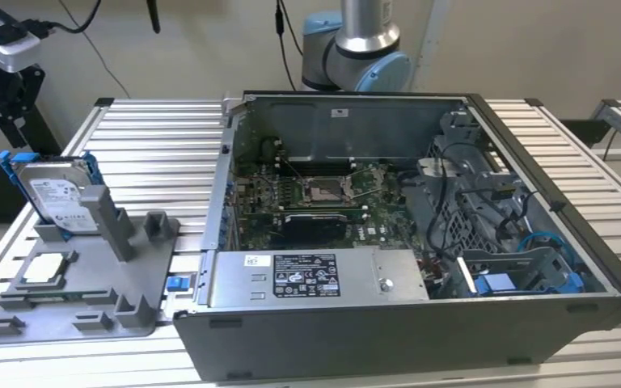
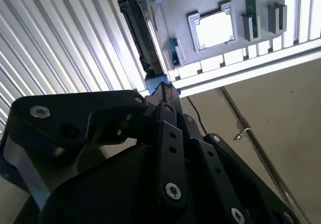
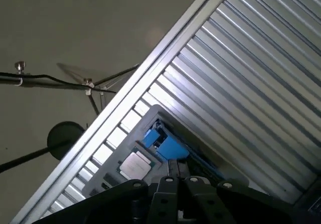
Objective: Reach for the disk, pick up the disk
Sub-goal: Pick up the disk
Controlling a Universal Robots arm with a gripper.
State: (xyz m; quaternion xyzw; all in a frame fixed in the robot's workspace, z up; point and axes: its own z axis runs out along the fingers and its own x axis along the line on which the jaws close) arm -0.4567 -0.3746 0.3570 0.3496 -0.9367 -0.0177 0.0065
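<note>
The disk (image 1: 54,194) stands upright on edge in a slot of the grey holder (image 1: 84,299) at the exterior view's left. It is silver with a white label and a blue bracket. My gripper (image 1: 1,97) hangs above it and a little further to the exterior view's left, over the table's edge, apart from the disk. In the second wrist view the disk (image 2: 143,33) shows edge-on beyond the black gripper (image 2: 161,91). In the first wrist view the disk's blue bracket (image 3: 163,142) lies just past the gripper (image 3: 174,168).
A small silver square chip (image 1: 46,269) lies flat in the holder in front of the disk. An open computer case (image 1: 397,234) fills the middle of the ribbed aluminium table (image 1: 165,153). The arm's base (image 1: 354,48) stands behind the case. Bare floor lies beyond the table's edge.
</note>
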